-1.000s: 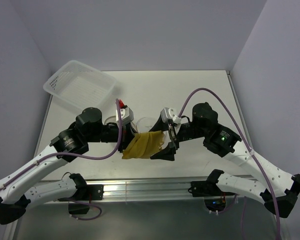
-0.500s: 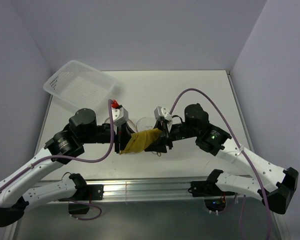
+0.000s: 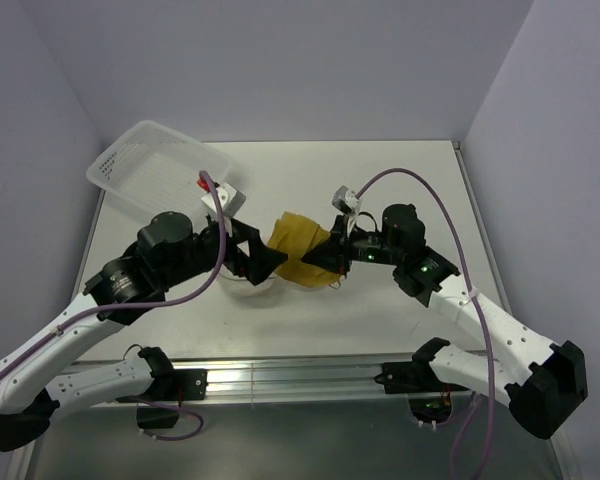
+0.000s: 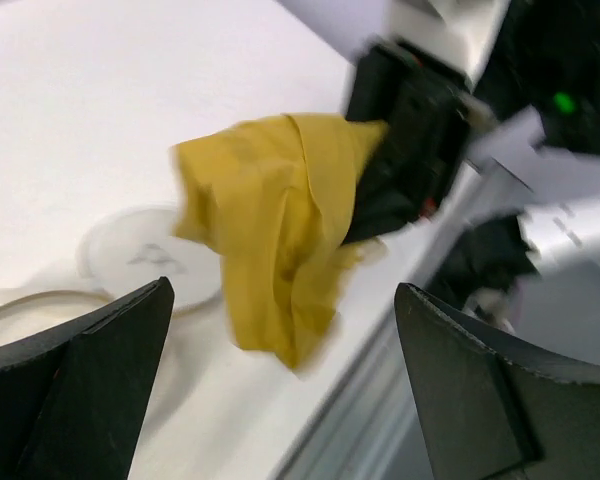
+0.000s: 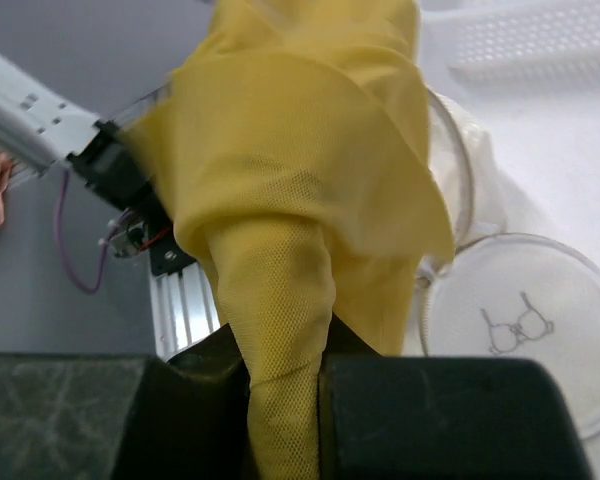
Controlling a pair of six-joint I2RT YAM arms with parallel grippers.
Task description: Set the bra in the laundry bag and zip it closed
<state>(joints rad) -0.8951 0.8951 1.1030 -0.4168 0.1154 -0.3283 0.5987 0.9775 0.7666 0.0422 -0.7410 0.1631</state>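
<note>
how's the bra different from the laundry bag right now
The bra is mustard yellow; the laundry bag is see-through white. The bra hangs bunched in the air, pinched by the right gripper; the laundry bag rests on the table with its lid lying open. Both are soft fabric.

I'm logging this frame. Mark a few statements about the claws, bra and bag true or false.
1. The right claw grips the yellow bra. True.
2. The left claw is shut on the bra. False: the left claw is open and holds nothing.
3. The bra lies inside the laundry bag. False: it hangs from the right claw, outside the laundry bag.
4. The bag's round lid lies open beside it. True.
</note>
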